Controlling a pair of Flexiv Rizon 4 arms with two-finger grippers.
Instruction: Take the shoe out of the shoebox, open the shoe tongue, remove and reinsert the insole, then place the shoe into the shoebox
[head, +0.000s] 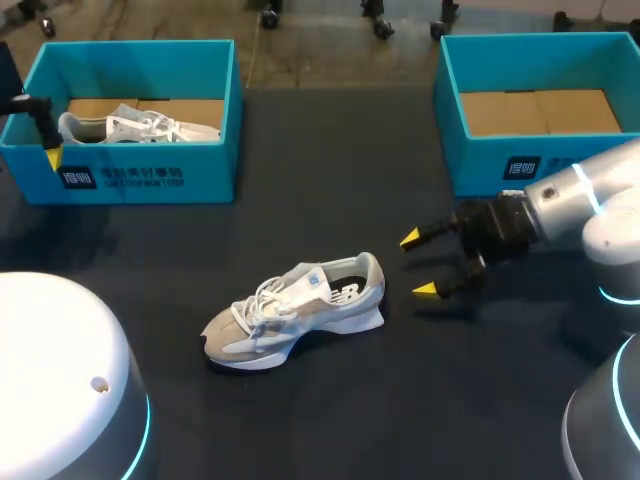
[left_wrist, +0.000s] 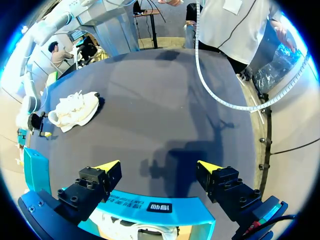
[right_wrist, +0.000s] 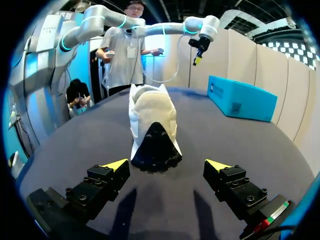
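A white and grey shoe (head: 300, 305) lies on its sole in the middle of the dark table, toe toward my left arm. My right gripper (head: 420, 265) hovers open just behind the heel, touching nothing. In the right wrist view the heel (right_wrist: 152, 125) is straight ahead of the open gripper (right_wrist: 170, 165). My left gripper (head: 48, 150) hangs open over the near left corner of the left blue shoebox (head: 150, 175). In the left wrist view its fingers (left_wrist: 157, 167) straddle the box rim (left_wrist: 150, 205), with the second white shoe (left_wrist: 130, 225) beneath and the table shoe (left_wrist: 75, 110) far ahead.
The left shoebox holds a second white shoe (head: 140, 128). Another blue shoebox (head: 480, 150) at the back right shows only its cardboard floor. Two rounded arm bases sit at the near corners. Bare table (head: 400, 400) surrounds the shoe.
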